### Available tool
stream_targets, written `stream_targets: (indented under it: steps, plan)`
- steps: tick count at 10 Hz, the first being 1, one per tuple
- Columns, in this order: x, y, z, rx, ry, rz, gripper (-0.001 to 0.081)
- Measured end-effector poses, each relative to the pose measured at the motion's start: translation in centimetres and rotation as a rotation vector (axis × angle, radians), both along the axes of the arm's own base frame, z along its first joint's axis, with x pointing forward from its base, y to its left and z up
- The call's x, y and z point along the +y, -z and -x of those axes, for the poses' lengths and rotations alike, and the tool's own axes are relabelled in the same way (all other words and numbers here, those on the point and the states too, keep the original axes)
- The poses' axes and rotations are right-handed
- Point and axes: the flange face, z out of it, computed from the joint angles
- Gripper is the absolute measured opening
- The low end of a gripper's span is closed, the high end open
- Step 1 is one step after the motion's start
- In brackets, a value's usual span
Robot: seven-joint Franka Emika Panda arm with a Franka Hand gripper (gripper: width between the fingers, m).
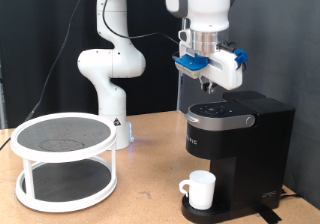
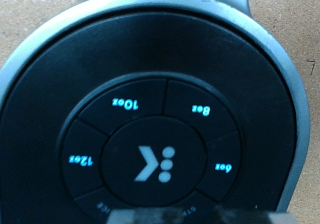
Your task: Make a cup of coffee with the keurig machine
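- The big white robot arm stands well off to the exterior view's left of the gripper, and it bends over the top to carry the gripper.
- The boxy black keurig machine with a round lid sits right under the gripper. Its lid is down.
- The white round two-shelf rack with dark mesh tops stands far from the gripper, at the exterior view's left side of the brown wooden table.
- The gripper, white with blue parts, points straight down over the top of the machine. Its tip is a little way above the button part on the lid.
- The gripper's fingers are fully shut. In the exterior view they look like one dark tip, and the wrist view shows only a dark blur at the edge. Nothing can be seen held in them.
- The small white cup with a side handle stands low below the gripper, on the machine's round drip base, under the front of the machine.
- The round button panel fills the wrist view, very close to the gripper. It has a silver ring around it.
- On the panel, small blue words glow: 12oz, 10oz, 8oz and 6oz. They sit in a ring around a middle button with a glowing K sign.
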Motion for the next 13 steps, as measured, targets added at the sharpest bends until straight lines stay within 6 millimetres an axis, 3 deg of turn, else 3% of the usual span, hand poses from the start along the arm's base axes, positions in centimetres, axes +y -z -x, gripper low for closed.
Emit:
stream_targets:
  steps: [13]
  plan:
    - [0.9,4.1,-0.5,0.09,-0.018,-0.018,0.0]
